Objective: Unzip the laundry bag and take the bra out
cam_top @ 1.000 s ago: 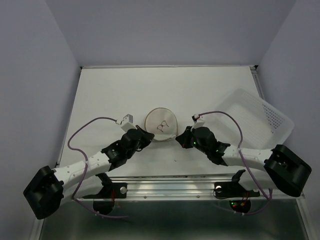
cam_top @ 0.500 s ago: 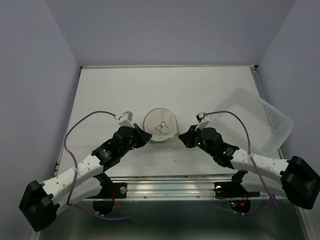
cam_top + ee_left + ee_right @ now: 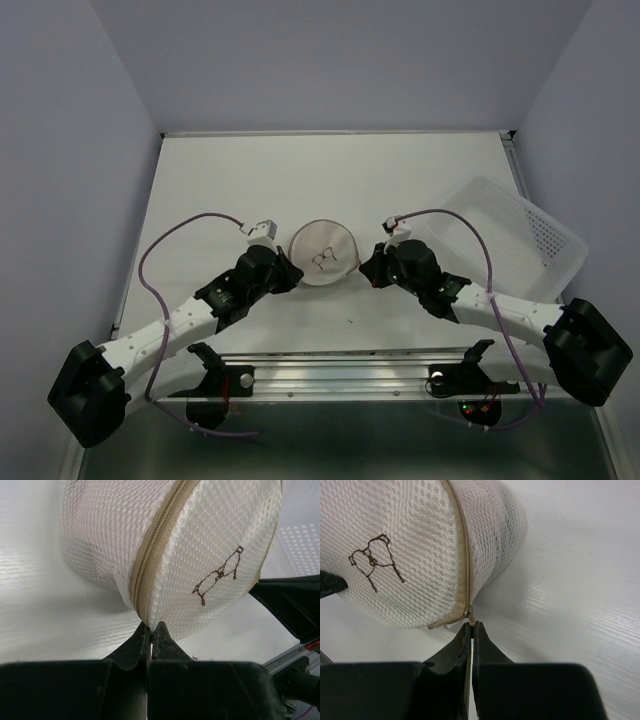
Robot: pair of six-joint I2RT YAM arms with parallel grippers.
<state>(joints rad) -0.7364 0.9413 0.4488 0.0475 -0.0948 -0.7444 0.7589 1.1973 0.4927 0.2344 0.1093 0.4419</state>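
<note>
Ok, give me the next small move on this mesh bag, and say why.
Probably draw the right end effector along the zipper to start opening it. It looks shut on the zipper pull, the left end effector is shut on the laundry bag at its seam as an anchor, and the visible zipper is closed.

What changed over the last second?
Both arms re-posed slightly: left gripper stayed about in place at the bag's edge, right gripper eased forward along its rim. Both pinch shut at the zipper seam now; can't tell whether that grip is new. Bag and basket stayed put, zipper closed.
</note>
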